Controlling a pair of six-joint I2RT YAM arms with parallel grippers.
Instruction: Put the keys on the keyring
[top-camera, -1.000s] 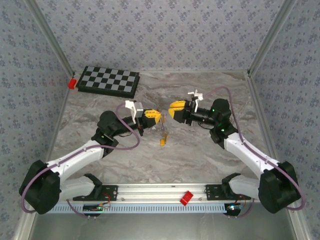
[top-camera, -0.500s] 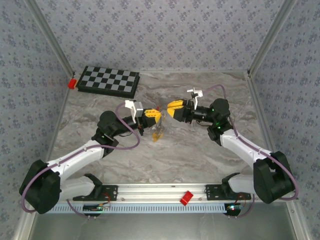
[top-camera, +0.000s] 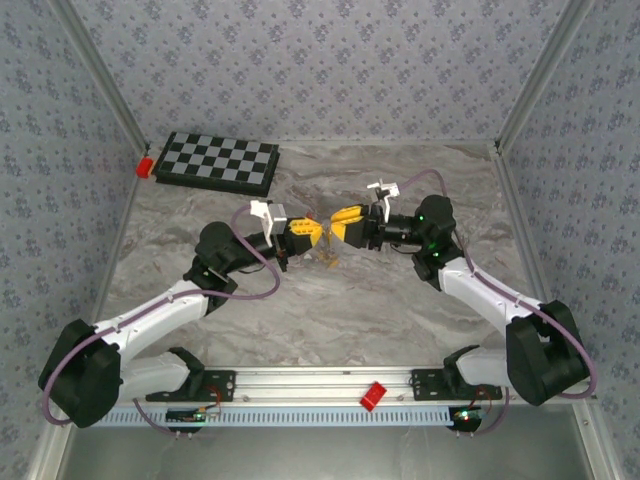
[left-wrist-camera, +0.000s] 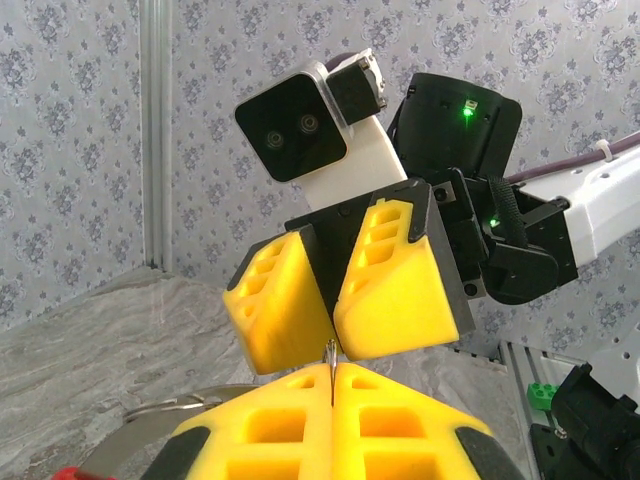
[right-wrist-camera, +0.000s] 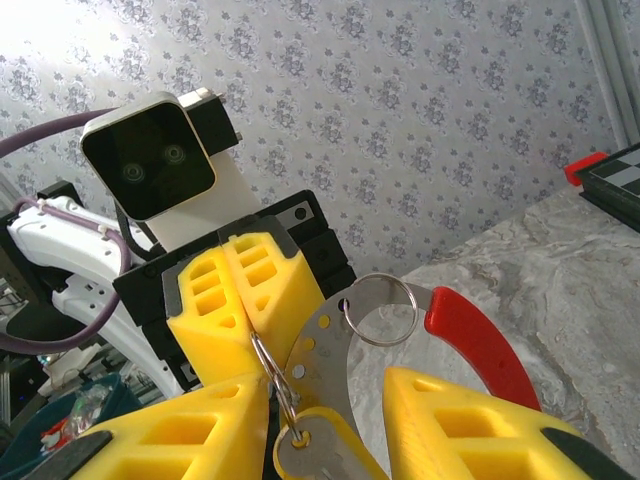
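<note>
Item one, left gripper (top-camera: 318, 232): I log it clamped tight on the keyring (right-wrist-camera: 330, 345), pinching the thin wire between its yellow fingers (right-wrist-camera: 225, 290) above the middle of the marble table (top-camera: 400, 320). Item two, keyring: held off the table between the two arms, its red-sleeved arc (right-wrist-camera: 470, 340) swung out to one side, one key (right-wrist-camera: 312, 440) hanging from a small wire loop just below the pinch. Item three, right gripper (top-camera: 337, 226): tip to tip with the left, jaws set narrowly apart, the key hanging in the gap; I cannot tell whether either pad touches it. Item four, chessboard (top-camera: 215, 162): far left corner of the table, well apart from both grippers.
</note>
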